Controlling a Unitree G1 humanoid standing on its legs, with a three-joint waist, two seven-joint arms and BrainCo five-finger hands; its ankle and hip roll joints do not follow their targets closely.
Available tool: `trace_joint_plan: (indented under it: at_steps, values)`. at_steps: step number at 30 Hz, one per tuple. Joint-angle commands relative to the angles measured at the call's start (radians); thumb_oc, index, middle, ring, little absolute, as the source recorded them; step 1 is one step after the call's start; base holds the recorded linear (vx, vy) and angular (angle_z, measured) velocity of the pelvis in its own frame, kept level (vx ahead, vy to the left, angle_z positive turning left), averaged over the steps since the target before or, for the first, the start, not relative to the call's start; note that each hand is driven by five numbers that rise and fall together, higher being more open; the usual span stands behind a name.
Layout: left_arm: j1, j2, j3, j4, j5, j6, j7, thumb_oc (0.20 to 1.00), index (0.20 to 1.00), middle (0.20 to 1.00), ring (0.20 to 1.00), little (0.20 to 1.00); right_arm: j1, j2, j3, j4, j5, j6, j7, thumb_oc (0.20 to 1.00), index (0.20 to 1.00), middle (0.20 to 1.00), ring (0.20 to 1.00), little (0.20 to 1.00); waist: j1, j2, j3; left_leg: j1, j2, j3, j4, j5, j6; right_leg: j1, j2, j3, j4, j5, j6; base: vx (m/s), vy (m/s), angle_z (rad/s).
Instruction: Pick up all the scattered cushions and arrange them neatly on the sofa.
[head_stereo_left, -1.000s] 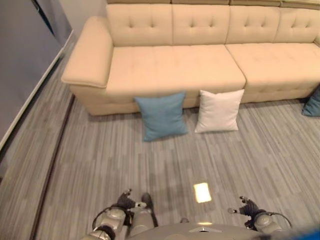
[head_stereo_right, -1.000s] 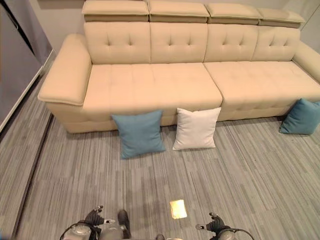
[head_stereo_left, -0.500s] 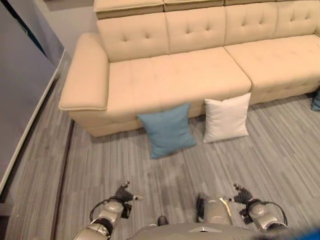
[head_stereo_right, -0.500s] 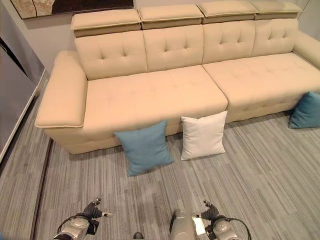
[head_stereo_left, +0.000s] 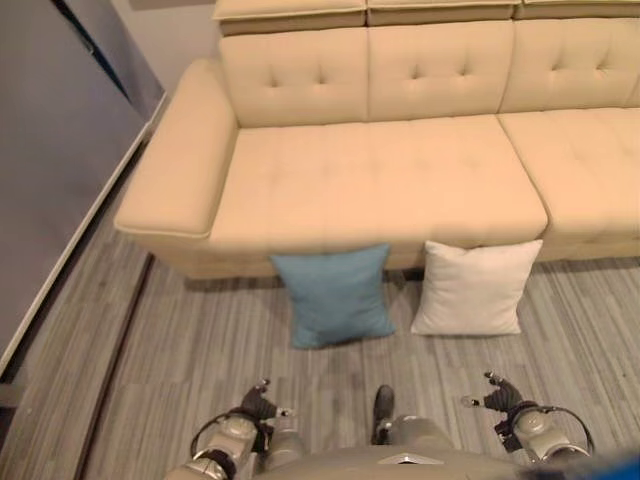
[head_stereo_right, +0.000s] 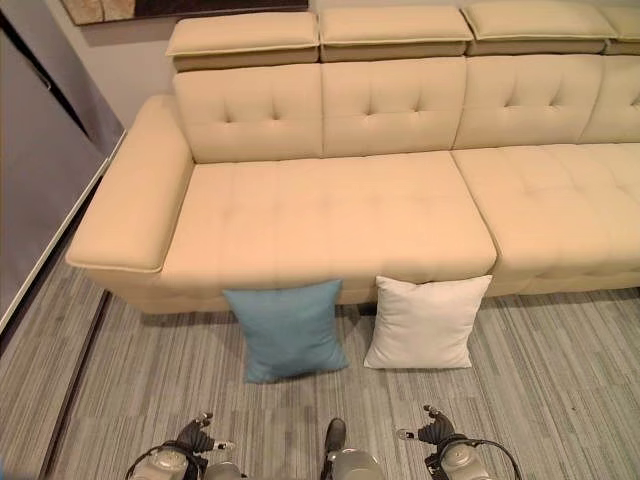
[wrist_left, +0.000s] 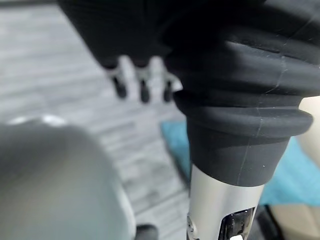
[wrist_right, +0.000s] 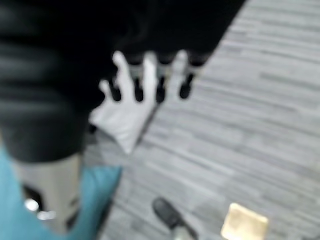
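While both cushions lean on the floor against the front of the long cream tufted leather sofa, nothing is yet picked up. Item one: square blue fabric cushion, propped against the sofa base below the left seat. Item two: square white fabric cushion, just beside it, near the seam between seats. Left hand and right hand hang low, well short of the sofa, fingers loosely extended, holding nothing. Risks, as judged: a one-handed pinch on soft cloth may slip; a cushion could topple flat when nudged; stepping close may tread on a cushion corner on the grey striped floor.
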Motion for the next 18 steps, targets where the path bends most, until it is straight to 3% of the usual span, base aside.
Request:
trace_joint_plan:
  at_steps: [1, 4, 7, 12, 18]
  values:
    - [-0.007, 0.043, -0.014, -0.029, 0.000, -0.013, 0.014, 1.000, 1.000, 1.000, 1.000, 1.000, 0.009, -0.006, -0.008, 0.002, 0.033, -0.018, -0.018, 1.000, 1.000, 1.000, 1.000, 1.000, -0.003, -0.015, -0.011, 0.060, -0.058, 0.064, -0.281, -0.031, 0.092, -0.024, -0.054, 0.075, 0.112, -0.069, 0.153, 0.17, 0.074, 0.00]
    - [-0.001, 0.047, -0.012, -0.021, 0.002, -0.012, 0.012, 1.000, 1.000, 1.000, 1.000, 1.000, 0.011, -0.004, -0.008, -0.003, 0.029, -0.021, -0.019, 1.000, 1.000, 1.000, 1.000, 1.000, 0.002, -0.007, -0.014, 0.068, -0.051, 0.071, -0.348, -0.005, 0.089, 0.004, -0.043, 0.081, 0.108, -0.086, 0.157, 0.15, 0.076, -0.06]
    - [0.010, 0.051, -0.006, -0.009, 0.005, -0.012, 0.018, 1.000, 1.000, 1.000, 1.000, 1.000, 0.009, 0.001, -0.003, -0.015, 0.018, -0.025, -0.023, 1.000, 1.000, 1.000, 1.000, 1.000, 0.006, -0.002, -0.024, 0.090, -0.082, 0.033, -0.381, -0.006, 0.099, 0.015, -0.044, 0.095, 0.123, -0.094, 0.164, 0.16, 0.116, -0.17]
    - [0.007, 0.071, 0.004, -0.011, 0.015, -0.014, 0.019, 1.000, 1.000, 1.000, 1.000, 1.000, -0.012, 0.014, 0.005, -0.039, 0.005, -0.027, -0.024, 1.000, 1.000, 1.000, 1.000, 1.000, 0.015, 0.005, -0.045, 0.131, -0.138, 0.054, -0.449, -0.022, 0.136, 0.000, -0.080, 0.123, 0.155, -0.079, 0.206, 0.12, 0.168, -0.07]
    - [-0.011, 0.096, 0.012, -0.037, 0.004, -0.019, 0.022, 1.000, 1.000, 1.000, 1.000, 1.000, -0.045, 0.021, 0.010, -0.074, 0.010, -0.030, -0.025, 1.000, 1.000, 1.000, 1.000, 1.000, 0.022, 0.007, -0.029, 0.149, -0.160, 0.068, -0.463, -0.046, 0.170, -0.082, -0.119, 0.156, 0.279, -0.038, 0.244, 0.03, 0.104, -0.24]
